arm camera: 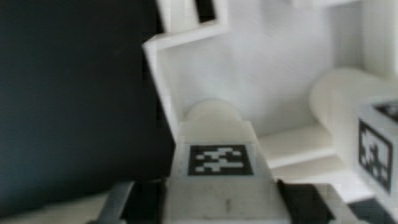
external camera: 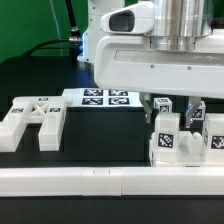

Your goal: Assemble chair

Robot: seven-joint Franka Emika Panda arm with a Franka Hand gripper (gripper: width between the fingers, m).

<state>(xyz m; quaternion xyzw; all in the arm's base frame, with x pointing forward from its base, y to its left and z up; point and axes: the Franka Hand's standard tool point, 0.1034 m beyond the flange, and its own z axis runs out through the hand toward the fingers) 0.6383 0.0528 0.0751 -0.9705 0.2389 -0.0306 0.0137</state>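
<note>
Pinch on a small tagged chair post (arm camera: pixel 221 135), jaws of the gripper (arm camera: pixel 217 203) pressed against its two sides, tag face turned toward the wrist camera. Held low and square, seemingly to turn the post and screw it into the white piece below.

Located just past the marker board (external camera: pixel 105 97) on the exterior view's right, nearer the camera than the board, amid a cluster of other tagged blocks (external camera: pixel 214 138). Directly beyond the post in the wrist view, a broad white slab (arm camera: pixel 267 70).

On the board's other side, toward the exterior view's left, a legged chair piece (external camera: pixel 35 120) flat on the table, well apart from the grip and untouched. In front of the board, along the near edge, a plain rail (external camera: pixel 100 182), probably a stop for squaring parts against.

Assembly judged early: some pieces loose, but posts already standing on the white piece.
</note>
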